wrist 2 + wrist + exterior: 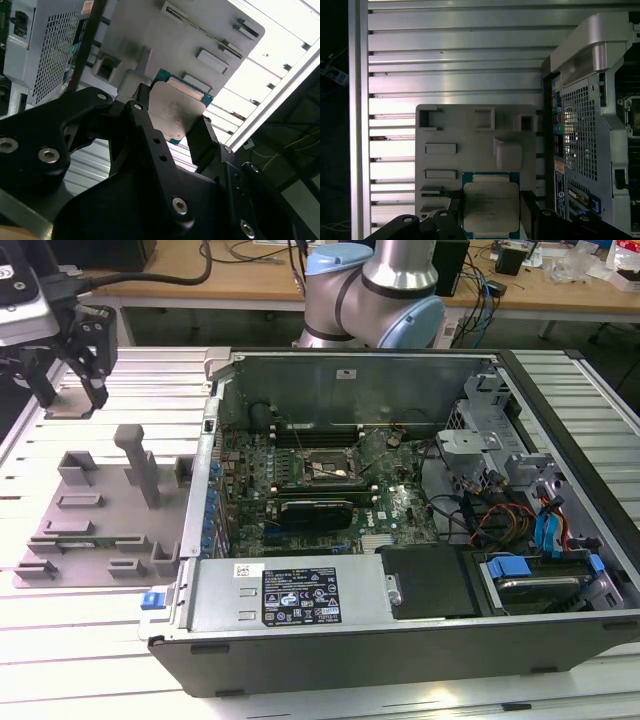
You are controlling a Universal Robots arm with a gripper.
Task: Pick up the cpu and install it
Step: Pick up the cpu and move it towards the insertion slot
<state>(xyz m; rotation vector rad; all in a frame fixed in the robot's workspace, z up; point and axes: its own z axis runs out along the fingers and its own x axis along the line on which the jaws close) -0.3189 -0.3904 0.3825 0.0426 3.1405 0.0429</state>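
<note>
Pincer: the black two-fingered pincer (70, 398) is being seen at the exterior view's far left, hanging over the slatted aluminium tabletop (90, 660). It is clenched on the cpu.

Cpu: the cpu (491, 207) is being gripped by two opposite edges between the fingers (526, 215). Its silver-grey lid is being turned towards the camera in both wrist views, with a thin green rim showing around the lid.

Cpu position: in the first wrist view the cpu is being held over one edge of the grey fixture tray (470, 145). In the exterior view the pincer is hanging near the tray's far end, well apart from the socket.

Computer case: an open desktop computer case (400, 660) is lying on its side on the tabletop, just beside the tray on the exterior view's right.

Socket: the cpu socket (325, 468) is being shown on the green motherboard (400, 505) inside the case.

Writing: faint markings are showing on the cpu lid, and a black-and-white sticker (300, 597) is being carried on the grey panel at the case's near side. Neither can be made out.

Arm: the silver and pale-blue robot arm (375, 285) is standing behind the case.
</note>
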